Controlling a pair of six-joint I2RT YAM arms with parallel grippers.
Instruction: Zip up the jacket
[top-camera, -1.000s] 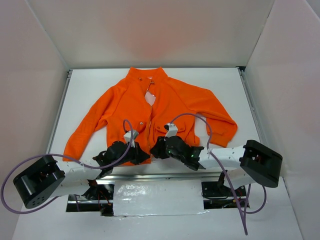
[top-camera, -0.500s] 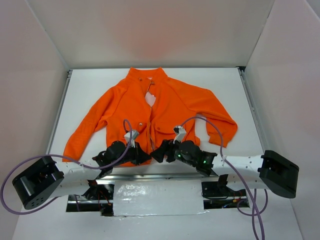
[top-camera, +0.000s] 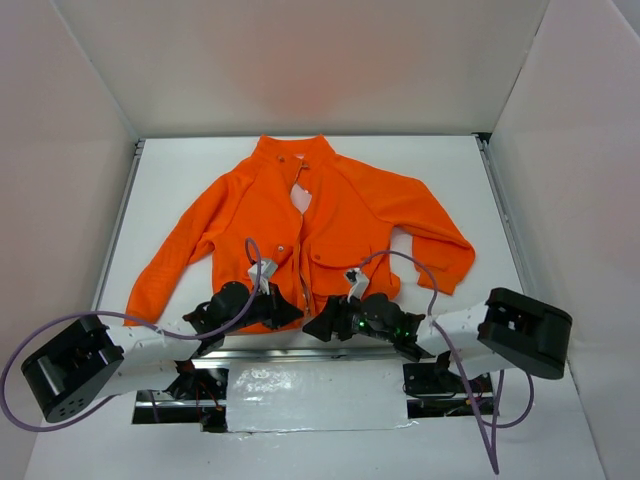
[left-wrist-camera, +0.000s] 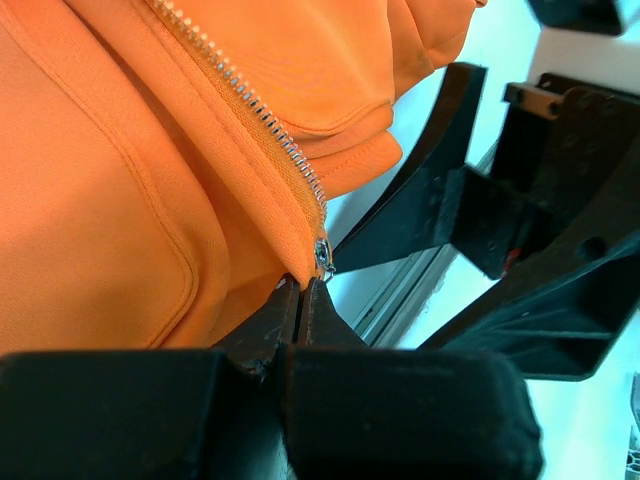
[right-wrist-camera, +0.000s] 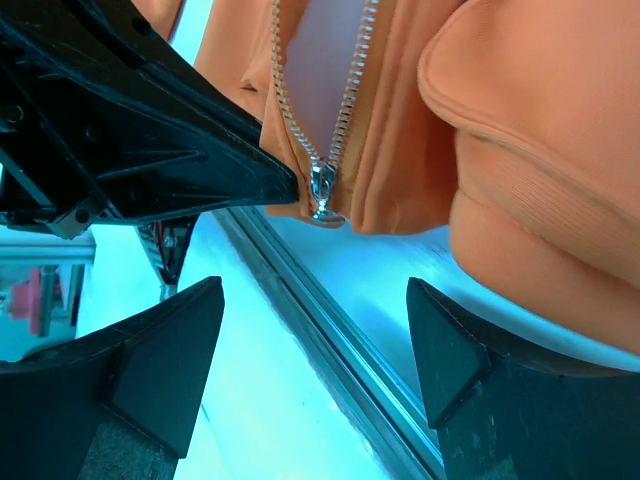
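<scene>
1. Since the earlier overhead shots, the right gripper (top-camera: 320, 326) had backed off the hem toward the table's near edge and its jaws had spread, while the left gripper (top-camera: 284, 312) had not shifted. Seen from above, the jacket (top-camera: 330, 215) lay flat on the white table (top-camera: 190, 165), front up and collar away from the arms. Pale lining showed near the neck. Both grippers sat at the bottom hem, 1 on each side of the zipper's foot. I judged that 1 was meant to anchor the cloth while the other worked the slider.

2. From the left wrist, the left gripper (left-wrist-camera: 300, 300) had its jaws pressed together, pinching the bottom corner of the orange hem. That grip sat just below a small metal piece, likely the slider (left-wrist-camera: 322, 255). The zipper (left-wrist-camera: 240, 100) ran up and away from it. This hold probably kept the hem taut so the cloth would not ride up. The right gripper's black body (left-wrist-camera: 520, 220) stood close by on the right.

3. From the right wrist, the right gripper (right-wrist-camera: 315, 340) had its 2 fingers (right-wrist-camera: 160, 350) standing wide apart, holding and touching nothing. The slider hung beyond the middle of the gap. The 2 rows of teeth met there and parted above it. The left gripper's finger tip reached the hem just beside it. The lineup looked ready for taking the slider, so the zipping seemed barely begun.
</scene>
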